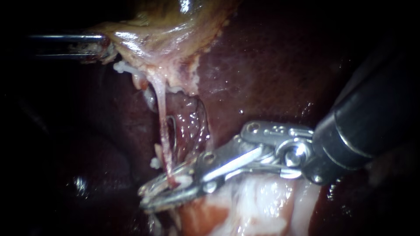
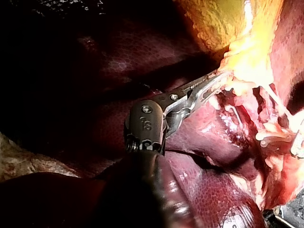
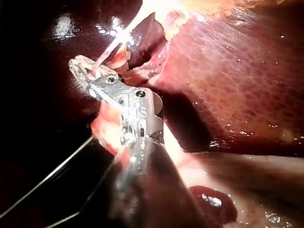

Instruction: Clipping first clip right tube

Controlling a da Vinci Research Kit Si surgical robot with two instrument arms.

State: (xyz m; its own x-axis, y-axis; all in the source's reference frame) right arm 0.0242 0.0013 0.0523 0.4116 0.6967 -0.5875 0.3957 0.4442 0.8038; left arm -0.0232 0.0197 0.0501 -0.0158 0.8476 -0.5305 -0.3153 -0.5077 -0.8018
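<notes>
1. Endoscope view: the right instrument [image 1: 162, 194] has a dark shaft and a metal wrist. Its jaws are open, with the tube [image 1: 161, 113] lying between them.
2. The tube is a thin pale strand that runs from the gallbladder [image 1: 175, 26] straight down into those jaws. It shows a red smear where it lies between them. Its end past the jaws is hidden by metal.
3. I can't make out whether a clip sits inside the jaws, because glare and tissue cover the slot.
4. The left instrument [image 1: 105, 48] has its jaws pressed onto the gallbladder's edge. The tips are partly buried under a tissue fold, and the shaft is mostly lost in the dark.
5. Pale tissue [image 1: 258, 205] lies directly under the right instrument's wrist. The liver [image 1: 271, 65] lies behind both instruments.
6. Right wrist view: the right instrument [image 3: 83, 69] has the tube [image 3: 111, 45] crossing between its jaw frames and leading away ahead of them into glare. The liver [image 3: 237, 71] is beside it. The tube's far end is washed out.
7. Left wrist view: the left instrument [image 2: 216, 80] reaches ahead and holds yellow gallbladder [image 2: 223, 23] tissue. The grip point is overexposed. The liver [image 2: 204, 190] is beside the shaft.
</notes>
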